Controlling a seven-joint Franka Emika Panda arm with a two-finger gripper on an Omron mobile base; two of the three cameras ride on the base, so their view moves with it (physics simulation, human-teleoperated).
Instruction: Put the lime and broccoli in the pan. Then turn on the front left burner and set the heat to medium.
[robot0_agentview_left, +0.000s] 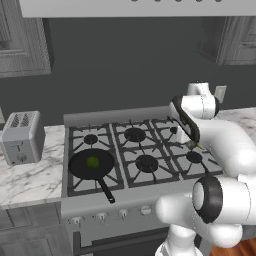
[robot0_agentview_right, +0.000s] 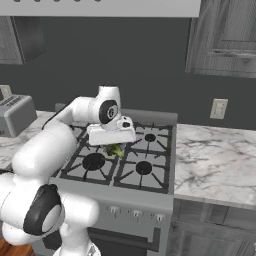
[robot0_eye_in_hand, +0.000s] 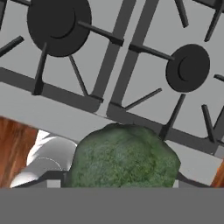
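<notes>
The stove (robot0_agentview_left: 135, 150) carries the pan (robot0_agentview_left: 91, 165) on its front left burner; the toaster (robot0_agentview_left: 21, 137) stands on the counter (robot0_agentview_left: 27, 177) beside it

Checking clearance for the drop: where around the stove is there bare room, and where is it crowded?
Bare marble lies right of the stove on the counter, and between the toaster and the stove's left edge. Crowded spot: the front left burner, covered by the pan with the lime inside. The gripper holds the broccoli over the grates.

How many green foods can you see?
2. The lime sits in the pan on the stove's front left. The broccoli hangs in the gripper above the stove's middle.
</notes>
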